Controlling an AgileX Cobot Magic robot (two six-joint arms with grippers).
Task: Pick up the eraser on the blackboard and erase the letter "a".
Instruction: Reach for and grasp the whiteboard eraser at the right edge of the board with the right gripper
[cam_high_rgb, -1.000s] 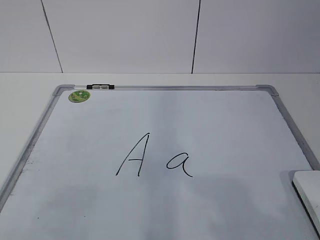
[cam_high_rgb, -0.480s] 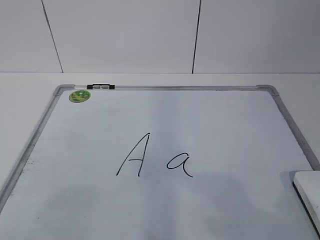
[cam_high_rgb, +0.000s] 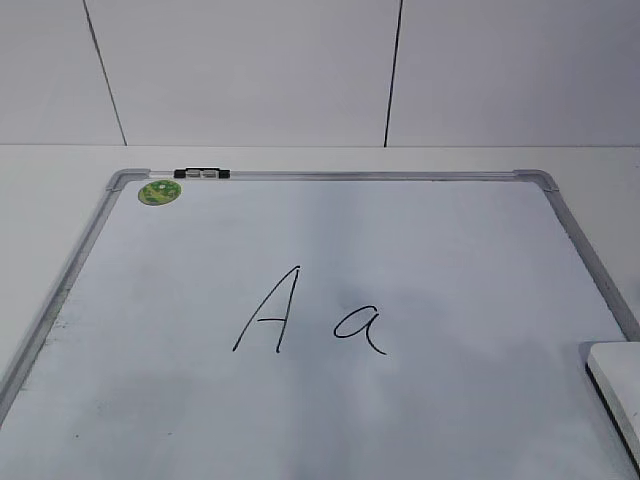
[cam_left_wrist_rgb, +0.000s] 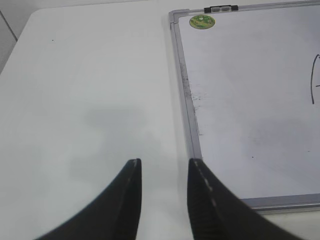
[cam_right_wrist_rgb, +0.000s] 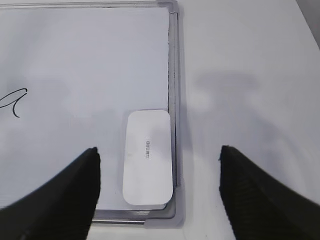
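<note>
The blackboard (cam_high_rgb: 400, 240) is a white board with a silver frame lying flat on the table. A tall capital "A" (cam_high_rgb: 268, 310) and the small letter "a" (cam_high_rgb: 360, 326) are written in black near its middle. The eraser (cam_high_rgb: 618, 385) is a white block with a black pad at the board's right edge; it also shows in the right wrist view (cam_right_wrist_rgb: 148, 157) in the board's near right corner. My right gripper (cam_right_wrist_rgb: 159, 152) is wide open above the eraser, apart from it. My left gripper (cam_left_wrist_rgb: 164, 165) is open and empty over the bare table beside the board's left frame (cam_left_wrist_rgb: 186, 95).
A round green sticker (cam_high_rgb: 159, 192) and a black-and-clear clip (cam_high_rgb: 201, 173) sit at the board's far left corner. White table (cam_left_wrist_rgb: 90, 90) surrounds the board. A white panelled wall (cam_high_rgb: 250, 70) stands behind.
</note>
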